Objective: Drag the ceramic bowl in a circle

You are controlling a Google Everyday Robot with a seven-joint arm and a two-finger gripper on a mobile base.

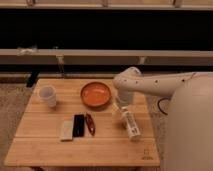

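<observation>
The ceramic bowl [96, 94] is round, shallow and orange-red with a darker rim. It sits on the wooden table [45, 142], right of centre toward the back. My gripper [116, 108] hangs from the white arm [155, 84] that reaches in from the right. It is just to the right of the bowl, close to its right rim, low over the table. It does not touch the bowl.
A small white cup [48, 95] stands at the table's left. A pale flat packet [66, 130], a black flat object [78, 125] and a red object [89, 123] lie at front centre. A white bottle [131, 125] lies right of them. A railing runs behind.
</observation>
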